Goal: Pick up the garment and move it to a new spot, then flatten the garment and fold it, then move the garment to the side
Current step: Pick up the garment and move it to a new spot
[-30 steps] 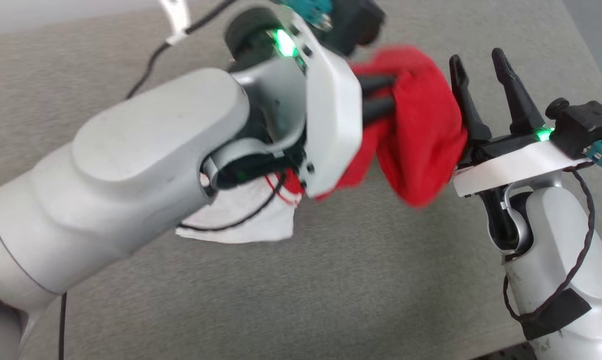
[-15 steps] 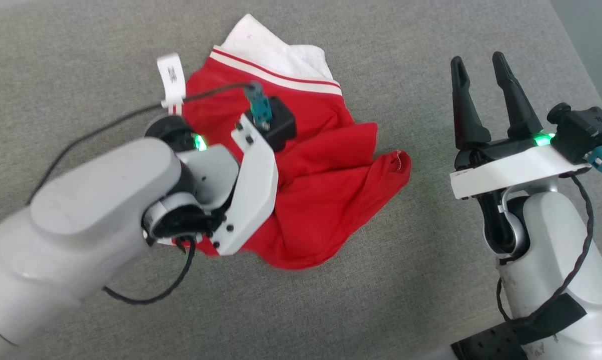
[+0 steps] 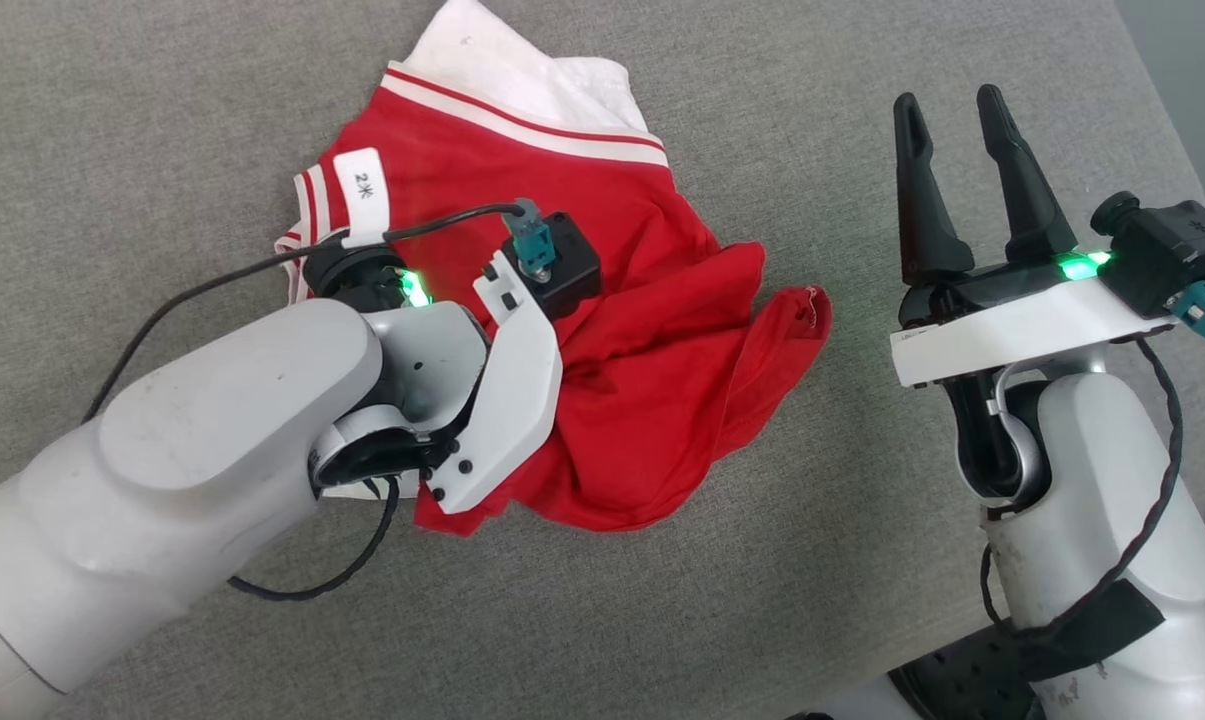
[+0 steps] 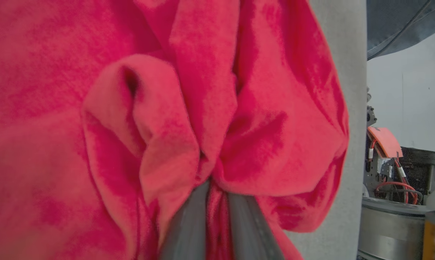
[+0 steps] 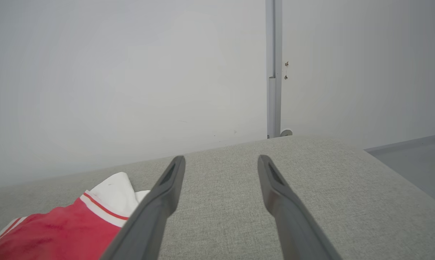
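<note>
The garment (image 3: 652, 300), red with a white sleeve and red-and-white striped trim, lies crumpled on the grey cloth surface (image 3: 762, 620). My left gripper (image 4: 216, 187) is shut on a bunched red fold of the garment (image 4: 130, 108); in the head view its fingers are hidden under the white wrist plate (image 3: 507, 400), which rests over the garment's near left part. My right gripper (image 3: 952, 110) stands open and empty to the right of the garment, apart from it. In the right wrist view the open fingers (image 5: 159, 202) point past the garment's (image 5: 58, 231) sleeve end.
A white tag (image 3: 362, 190) on the left wrist's black cable hangs over the striped trim. The surface's right edge (image 3: 1172, 130) runs close behind the right gripper. Past the edge stand metal equipment (image 4: 401, 173) and a pale wall with a post (image 5: 274, 72).
A second ago the left gripper held the garment bunched up in the air near the right gripper. The arm has come down and the garment now lies spread on the surface. The right gripper stays put.
</note>
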